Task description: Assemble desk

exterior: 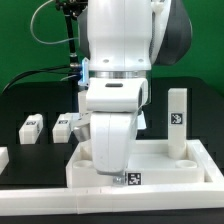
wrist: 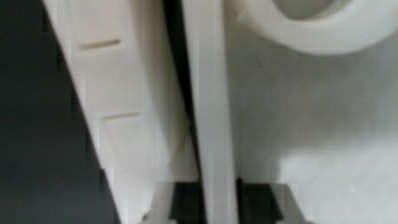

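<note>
The desk's white tray-like tabletop (exterior: 190, 165) lies at the front of the black table. One white square leg (exterior: 177, 120) stands upright at its far corner on the exterior view's right. Two more legs (exterior: 32, 127) (exterior: 63, 127) lie on the table toward the exterior view's left. My gripper (exterior: 118, 172) points down onto the tabletop's near rim. In the wrist view the thin rim wall (wrist: 210, 110) runs straight between my dark fingers (wrist: 178, 205), and the gripper (wrist: 217, 202) is shut on it. A round corner socket (wrist: 320, 25) shows beside the rim.
A small white piece (exterior: 3, 158) sits at the exterior view's left edge. The arm's bulky body (exterior: 115, 60) hides the middle of the tabletop. Black cables (exterior: 50, 30) hang behind it against a green backdrop.
</note>
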Robot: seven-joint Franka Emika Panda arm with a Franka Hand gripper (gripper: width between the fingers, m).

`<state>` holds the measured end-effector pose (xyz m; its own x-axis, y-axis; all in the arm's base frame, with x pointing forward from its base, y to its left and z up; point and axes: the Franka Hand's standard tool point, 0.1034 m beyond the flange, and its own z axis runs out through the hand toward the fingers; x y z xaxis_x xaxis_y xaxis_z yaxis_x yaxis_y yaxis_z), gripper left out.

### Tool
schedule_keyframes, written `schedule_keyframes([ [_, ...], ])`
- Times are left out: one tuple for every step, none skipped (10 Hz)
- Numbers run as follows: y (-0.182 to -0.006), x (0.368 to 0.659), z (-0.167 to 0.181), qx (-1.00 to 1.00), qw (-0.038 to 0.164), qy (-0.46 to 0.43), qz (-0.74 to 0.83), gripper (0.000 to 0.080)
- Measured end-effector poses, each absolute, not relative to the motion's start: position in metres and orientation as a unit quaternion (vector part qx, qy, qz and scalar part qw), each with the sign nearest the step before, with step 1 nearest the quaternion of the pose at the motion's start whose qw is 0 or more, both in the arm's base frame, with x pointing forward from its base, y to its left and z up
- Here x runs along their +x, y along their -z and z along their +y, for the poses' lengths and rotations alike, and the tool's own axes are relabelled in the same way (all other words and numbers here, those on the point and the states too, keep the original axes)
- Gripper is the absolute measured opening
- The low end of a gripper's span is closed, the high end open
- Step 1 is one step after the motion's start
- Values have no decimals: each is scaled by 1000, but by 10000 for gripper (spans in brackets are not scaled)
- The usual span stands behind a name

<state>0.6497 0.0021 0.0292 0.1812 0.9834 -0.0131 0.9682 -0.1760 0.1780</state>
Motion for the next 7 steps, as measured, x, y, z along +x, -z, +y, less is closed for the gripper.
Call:
schedule_keyframes([
  [-30,654,6,761,71,-48,643,70],
  [-30,657,10,755,72,-44,650,70],
  [-30,657,11,755,73,-40,651,70],
  [-30,657,11,756,74,-34,650,70],
  [-30,657,10,756,71,-22,650,70],
  [-31,656,10,756,67,-14,651,70],
  [-30,656,9,757,65,-11,650,70],
])
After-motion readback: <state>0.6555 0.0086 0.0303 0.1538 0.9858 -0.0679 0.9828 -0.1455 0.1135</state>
